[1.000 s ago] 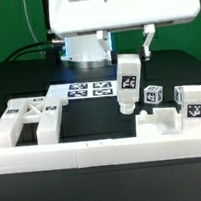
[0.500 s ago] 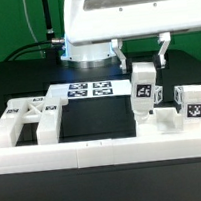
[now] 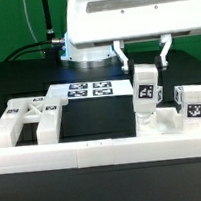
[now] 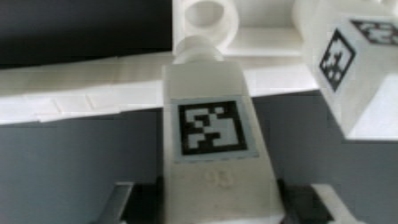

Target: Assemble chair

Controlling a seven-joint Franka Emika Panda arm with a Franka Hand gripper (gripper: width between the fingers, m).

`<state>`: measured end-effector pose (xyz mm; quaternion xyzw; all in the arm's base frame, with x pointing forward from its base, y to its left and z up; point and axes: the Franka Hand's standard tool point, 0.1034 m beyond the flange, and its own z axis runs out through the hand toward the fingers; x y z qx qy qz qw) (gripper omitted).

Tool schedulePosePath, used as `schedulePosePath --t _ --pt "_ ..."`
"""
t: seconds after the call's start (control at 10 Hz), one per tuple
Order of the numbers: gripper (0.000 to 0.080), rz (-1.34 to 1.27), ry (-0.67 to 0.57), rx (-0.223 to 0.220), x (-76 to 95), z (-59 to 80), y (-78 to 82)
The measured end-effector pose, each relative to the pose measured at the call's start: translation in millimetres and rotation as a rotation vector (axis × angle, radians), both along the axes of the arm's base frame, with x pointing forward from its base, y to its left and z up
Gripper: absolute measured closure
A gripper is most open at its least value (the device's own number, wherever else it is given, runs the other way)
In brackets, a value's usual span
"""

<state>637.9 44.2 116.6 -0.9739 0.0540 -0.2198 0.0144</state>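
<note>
My gripper (image 3: 143, 72) is shut on a chunky white bar (image 3: 145, 90) of the chair and holds it upright, its black-and-white tag facing the camera. The bar's lower end hangs just above a low white chair piece (image 3: 163, 123) at the exterior view's right; I cannot tell whether they touch. In the wrist view the bar (image 4: 210, 110) runs out from between the fingers of my gripper (image 4: 217, 200) and ends in a rounded peg (image 4: 208, 20). A tagged white block (image 4: 356, 60) stands close beside it.
A flat white panel with cut-outs (image 3: 30, 118) lies at the exterior view's left. The marker board (image 3: 87, 90) lies behind the middle. Two small tagged blocks (image 3: 192, 101) (image 3: 160, 95) stand at the right. A long white border rail (image 3: 94, 149) runs along the front.
My gripper has carried the bar towards the exterior view's right, to just above the low piece. Most of that move came early; it has barely shifted since.
</note>
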Motion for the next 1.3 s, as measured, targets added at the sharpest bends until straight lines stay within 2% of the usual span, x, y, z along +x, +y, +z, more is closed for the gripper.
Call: schedulePosePath --t 0.4,1.0,1.3 --pt "0.0512 0.004 0.005 -0.002 -1.3 -3.9 1.4" --pt "0.0512 0.013 0.022 -0.009 -3.5 -20.5 6.9" --pt "0.0512 0.016 -0.011 -0.018 -3.9 -22.6 7.9"
